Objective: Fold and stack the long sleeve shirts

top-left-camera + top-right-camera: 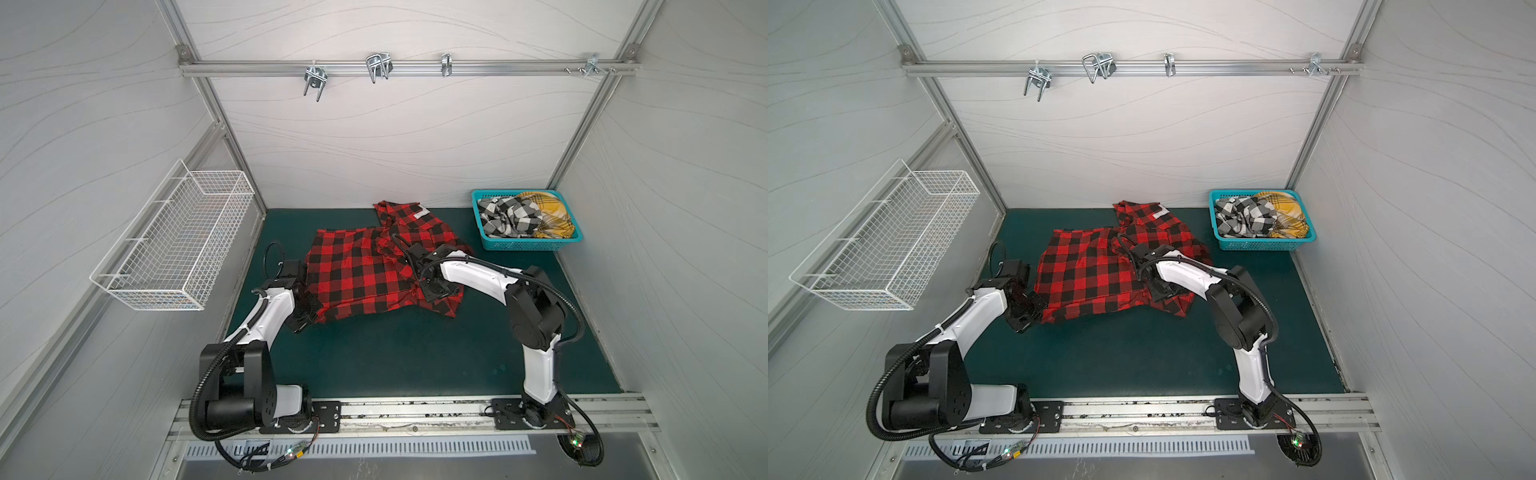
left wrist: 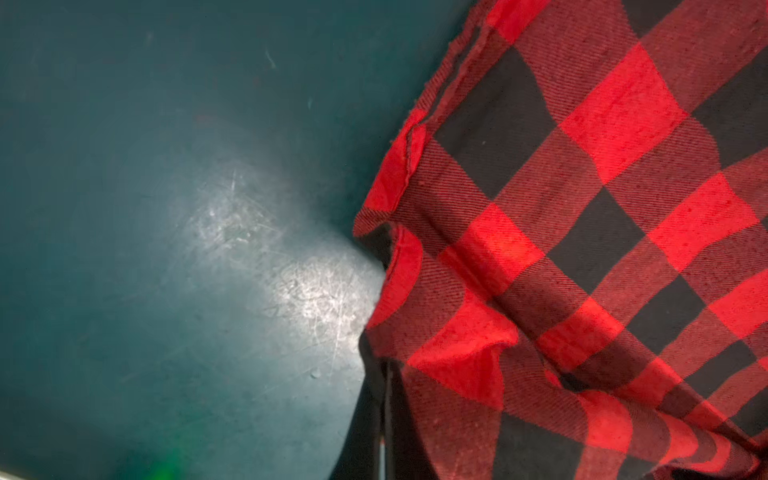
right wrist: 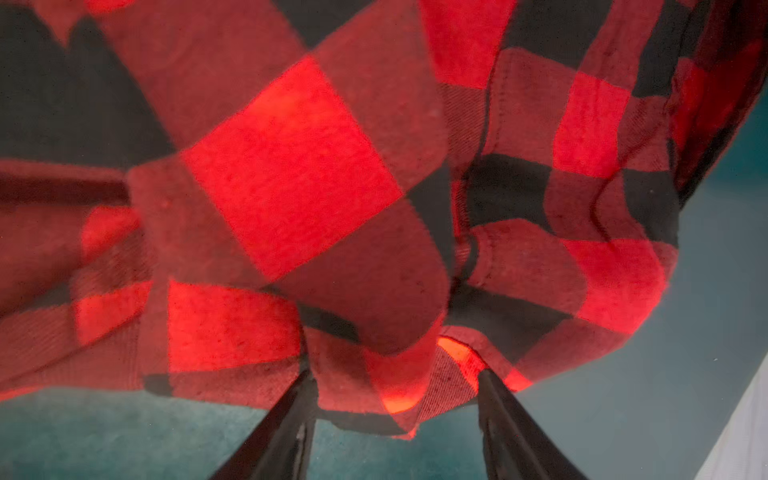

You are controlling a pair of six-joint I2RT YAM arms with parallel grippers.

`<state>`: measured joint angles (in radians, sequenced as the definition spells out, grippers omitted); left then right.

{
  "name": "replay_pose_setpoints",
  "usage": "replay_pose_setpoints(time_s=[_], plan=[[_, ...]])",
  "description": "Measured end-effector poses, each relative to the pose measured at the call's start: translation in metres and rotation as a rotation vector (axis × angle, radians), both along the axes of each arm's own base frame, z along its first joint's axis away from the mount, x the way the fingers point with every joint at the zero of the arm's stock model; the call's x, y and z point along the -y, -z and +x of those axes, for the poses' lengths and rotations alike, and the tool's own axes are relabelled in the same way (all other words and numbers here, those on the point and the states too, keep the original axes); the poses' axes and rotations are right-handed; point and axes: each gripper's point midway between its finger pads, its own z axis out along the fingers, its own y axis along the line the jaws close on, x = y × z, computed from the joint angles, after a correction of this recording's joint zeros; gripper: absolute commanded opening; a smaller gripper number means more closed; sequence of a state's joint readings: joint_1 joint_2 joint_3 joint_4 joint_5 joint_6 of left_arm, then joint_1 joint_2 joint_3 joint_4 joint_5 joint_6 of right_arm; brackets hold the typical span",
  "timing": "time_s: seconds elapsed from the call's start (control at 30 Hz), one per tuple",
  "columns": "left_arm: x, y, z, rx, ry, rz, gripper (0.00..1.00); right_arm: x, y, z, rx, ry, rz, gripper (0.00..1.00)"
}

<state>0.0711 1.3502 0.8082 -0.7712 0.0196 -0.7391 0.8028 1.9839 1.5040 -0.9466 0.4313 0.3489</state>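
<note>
Red shirt lies rumpled on the green mat, mid-table toward the back; black-and-white shirt and yellow shirt sit bunched in the blue basket, back right, not folded yet. My left pincer is pressed together on the red shirt's near-left corner; my right pincer is spread, with a wad of layers in the gap; can't tell if it bites. Risks: right closes on several layers at once, so flattening drags a lump; left has only thin hem, so a hard pull could slip it free.
</note>
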Motion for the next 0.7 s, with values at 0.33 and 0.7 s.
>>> replay_pose_setpoints(time_s=[0.33, 0.7], plan=[[0.000, 0.002, 0.004, 0.007, 0.001, -0.006, 0.00, 0.003, 0.026, -0.004, 0.025, -0.054, -0.169, 0.62], [-0.002, 0.004, 0.006, 0.009, 0.000, -0.005, 0.00, 0.022, 0.014, 0.000, 0.074, -0.018, -0.254, 0.33]])
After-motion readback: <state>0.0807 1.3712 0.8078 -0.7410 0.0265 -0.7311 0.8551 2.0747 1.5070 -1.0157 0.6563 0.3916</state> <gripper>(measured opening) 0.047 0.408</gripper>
